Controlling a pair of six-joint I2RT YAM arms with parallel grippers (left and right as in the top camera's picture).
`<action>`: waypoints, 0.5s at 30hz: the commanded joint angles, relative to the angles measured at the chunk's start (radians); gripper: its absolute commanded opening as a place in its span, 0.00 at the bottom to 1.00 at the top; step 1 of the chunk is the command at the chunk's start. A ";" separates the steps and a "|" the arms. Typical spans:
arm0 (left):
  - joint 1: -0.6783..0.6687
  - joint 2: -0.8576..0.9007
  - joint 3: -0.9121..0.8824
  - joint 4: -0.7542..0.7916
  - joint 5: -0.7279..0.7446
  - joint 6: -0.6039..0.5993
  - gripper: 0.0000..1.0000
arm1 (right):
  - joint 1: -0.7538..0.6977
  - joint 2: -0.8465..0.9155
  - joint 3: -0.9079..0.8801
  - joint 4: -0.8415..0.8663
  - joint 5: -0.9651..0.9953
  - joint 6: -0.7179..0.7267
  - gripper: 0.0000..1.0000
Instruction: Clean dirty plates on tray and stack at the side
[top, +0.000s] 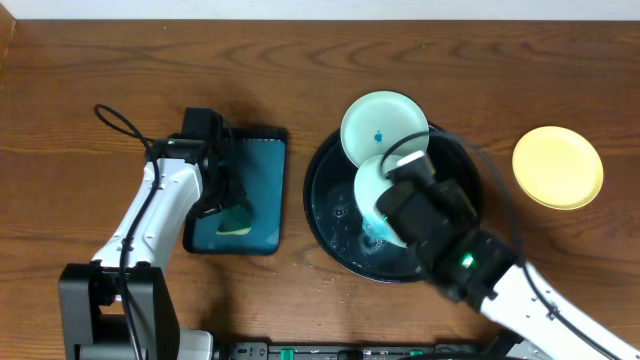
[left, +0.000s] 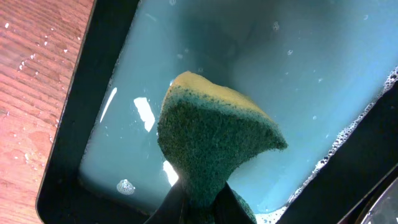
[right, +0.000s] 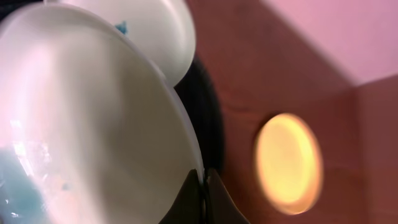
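Note:
The round black tray (top: 330, 215) sits at centre. A mint plate (top: 385, 120) with a blue smudge leans on its far rim. My right gripper (right: 203, 182) is shut on the rim of a second mint plate (right: 93, 112), held tilted over the tray; it also shows in the overhead view (top: 370, 185). The pale yellow plate (top: 557, 167) lies on the table at the right, also in the right wrist view (right: 289, 163). My left gripper (left: 202, 199) is shut on a green and yellow sponge (left: 214, 137) over the teal tray (top: 262, 190).
The teal rectangular tray (left: 298, 68) holds soapy water with foam at its edge. Water drops lie on the wood (left: 31, 56) left of it. A black cable (top: 120, 122) loops behind the left arm.

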 joint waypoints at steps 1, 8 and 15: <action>0.002 0.000 -0.005 -0.002 0.010 0.014 0.08 | 0.123 -0.012 0.027 0.011 0.326 -0.028 0.01; 0.002 0.000 -0.005 0.001 0.010 0.014 0.08 | 0.245 -0.012 0.027 0.024 0.404 -0.079 0.01; 0.002 0.000 -0.005 0.001 0.010 0.014 0.08 | 0.270 -0.012 0.027 0.070 0.426 -0.122 0.01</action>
